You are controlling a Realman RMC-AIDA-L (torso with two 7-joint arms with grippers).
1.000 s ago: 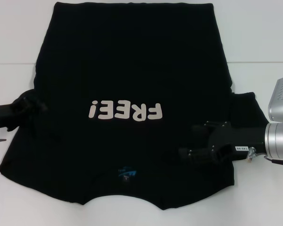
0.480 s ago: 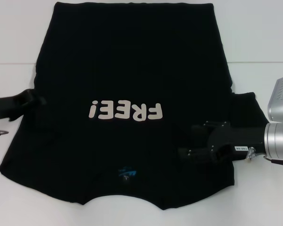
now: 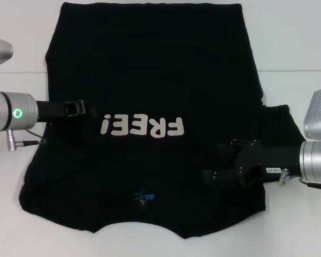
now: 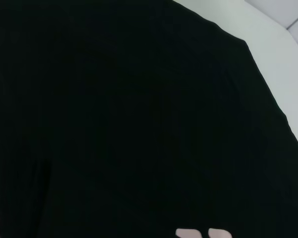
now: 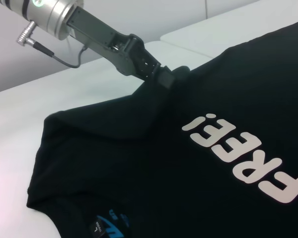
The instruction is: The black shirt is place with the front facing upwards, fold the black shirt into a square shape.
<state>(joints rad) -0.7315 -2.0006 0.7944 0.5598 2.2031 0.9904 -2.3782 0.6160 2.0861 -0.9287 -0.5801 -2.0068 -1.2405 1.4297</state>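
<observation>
The shirt (image 3: 150,80) lies flat on the white desk (image 3: 294,48), collar toward the robot and long axis running away from it, the left sleeve apparently folded inward and the right one still out, with the lengthwise folds left, the left hand (image 3: 77,108) pinching cloth, the right hand's (image 3: 214,176) grip unclear.

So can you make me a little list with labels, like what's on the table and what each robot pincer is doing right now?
surface: white table
main thing: black shirt, lying front up
lettering: off-white "FREE!", upside down in the head view
neck label: small, blue, near the robot
left pincer: over the shirt's left side beside the "!", shut on a fold of shirt fabric
right pincer: resting on the shirt's right side, near the right sleeve
fold progress: left sleeve pulled inward; right sleeve spread out
</observation>
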